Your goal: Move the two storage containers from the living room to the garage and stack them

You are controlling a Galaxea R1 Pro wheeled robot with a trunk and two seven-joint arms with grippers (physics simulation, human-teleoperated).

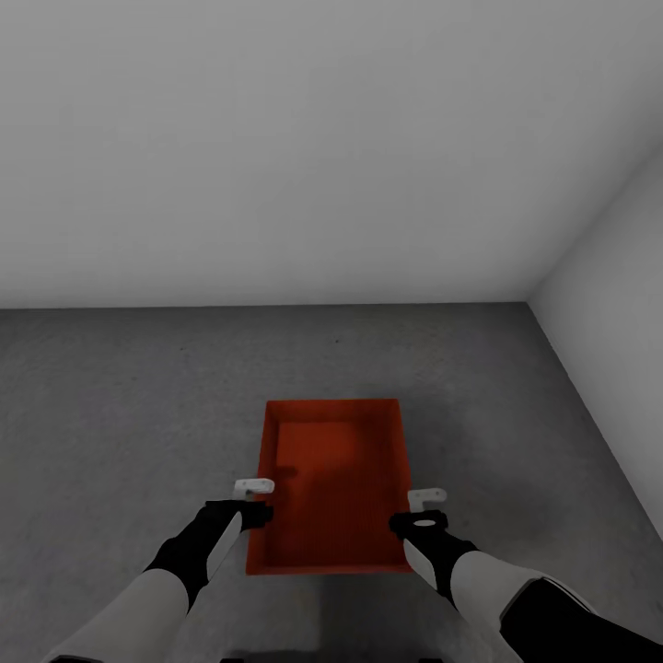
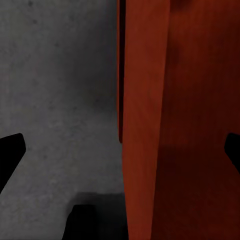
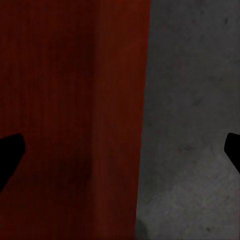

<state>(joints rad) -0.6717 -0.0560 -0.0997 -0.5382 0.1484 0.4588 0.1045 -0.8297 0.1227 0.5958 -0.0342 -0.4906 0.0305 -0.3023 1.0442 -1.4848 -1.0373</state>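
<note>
A red-orange open-topped storage container (image 1: 333, 479) rests on the garage's grey speckled floor (image 1: 129, 405), just in front of me. My left gripper (image 1: 254, 499) hovers over its left wall, open. In the left wrist view that wall (image 2: 142, 125) runs between the spread black fingertips (image 2: 11, 152), with a thin darker red strip along its outer side. At the right wall my right gripper (image 1: 426, 508) is also open. The right wrist view has the container's inside (image 3: 65, 120) and the concrete (image 3: 195, 110) on either side of that gripper's middle (image 3: 122, 150).
A plain white wall (image 1: 322, 138) stands behind the container and meets a second white wall (image 1: 612, 276) in the corner at right. Bare concrete lies to the left, the right and beyond the container.
</note>
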